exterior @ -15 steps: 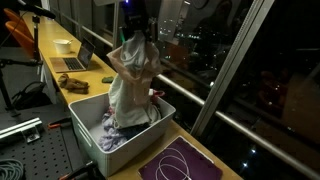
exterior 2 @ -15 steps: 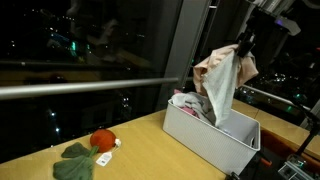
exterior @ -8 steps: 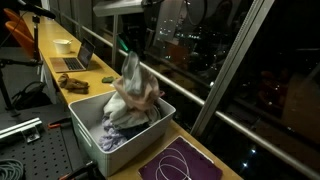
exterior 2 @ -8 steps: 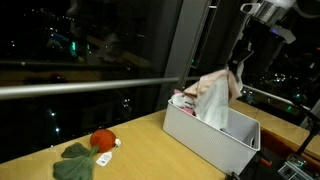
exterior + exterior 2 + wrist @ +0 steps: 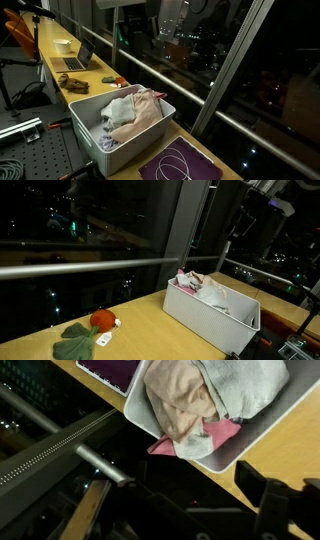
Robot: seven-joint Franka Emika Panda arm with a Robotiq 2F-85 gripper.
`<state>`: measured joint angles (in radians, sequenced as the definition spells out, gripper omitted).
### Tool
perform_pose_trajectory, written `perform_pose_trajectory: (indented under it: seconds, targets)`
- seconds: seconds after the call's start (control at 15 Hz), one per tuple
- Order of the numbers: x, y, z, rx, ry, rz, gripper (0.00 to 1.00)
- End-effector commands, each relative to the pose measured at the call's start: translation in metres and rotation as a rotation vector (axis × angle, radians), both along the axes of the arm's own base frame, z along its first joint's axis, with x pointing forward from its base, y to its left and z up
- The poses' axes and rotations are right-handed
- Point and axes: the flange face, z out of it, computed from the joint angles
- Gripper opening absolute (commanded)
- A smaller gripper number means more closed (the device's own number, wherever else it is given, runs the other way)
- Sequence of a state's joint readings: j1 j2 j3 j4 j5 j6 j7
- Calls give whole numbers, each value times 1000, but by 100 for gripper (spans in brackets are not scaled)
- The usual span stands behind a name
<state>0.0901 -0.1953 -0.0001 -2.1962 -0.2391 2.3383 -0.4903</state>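
The bin [image 5: 88, 133] sits at the table [image 5: 140, 332] edge by the window rail [image 5: 100, 463], open air above. The beige cloth [image 5: 138, 108] lies heaped inside, well below the jaws, spread apart and empty.

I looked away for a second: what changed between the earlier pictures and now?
The gripper let go of the beige cloth, which dropped into the white bin and now lies on the other clothes there. The gripper opened and hangs empty above the bin. The bin, the plush toy and the purple mat stayed put.
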Motion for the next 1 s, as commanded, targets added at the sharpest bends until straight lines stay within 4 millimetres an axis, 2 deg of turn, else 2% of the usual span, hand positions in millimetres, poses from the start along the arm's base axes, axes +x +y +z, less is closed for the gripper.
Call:
perform_pose_trajectory:
  seconds: [0.0, 0.27, 0.53, 0.73, 0.93]
  targets:
    - [14, 73, -13, -1, 1, 96, 100]
    - [16, 167, -43, 18, 29, 189, 100]
    - [5, 253, -80, 52, 79, 270, 100]
    - [-10, 302, -107, 100, 126, 294, 100]
    - [-33, 335, -142, 132, 165, 299, 100]
